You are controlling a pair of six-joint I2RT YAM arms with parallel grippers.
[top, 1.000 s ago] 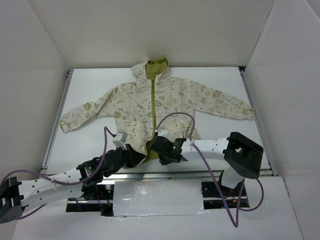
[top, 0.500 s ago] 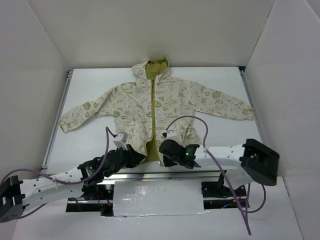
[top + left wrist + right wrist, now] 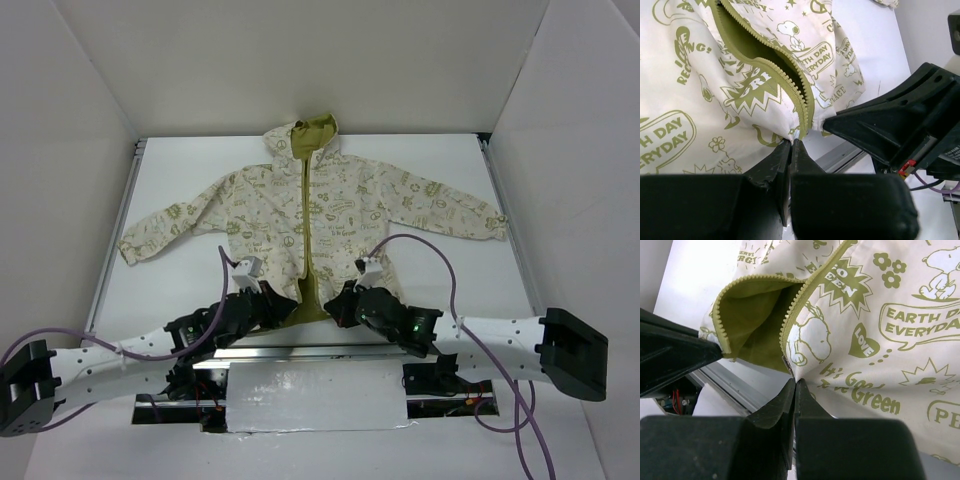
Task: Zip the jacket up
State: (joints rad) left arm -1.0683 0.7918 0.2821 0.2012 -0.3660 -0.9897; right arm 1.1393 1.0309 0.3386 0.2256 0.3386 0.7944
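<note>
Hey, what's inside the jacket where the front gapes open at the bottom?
Olive-green lining shows between the two zipper rows of the jacket. Deeper inside, under the printed panels, is covered.

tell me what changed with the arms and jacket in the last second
The right gripper rose at the bottom edge as its arm swung outward, and the left gripper edged up toward that edge. Both are shut on the bottom zipper corners of the jacket, which now gape wider. The hood and sleeves stayed put.
</note>
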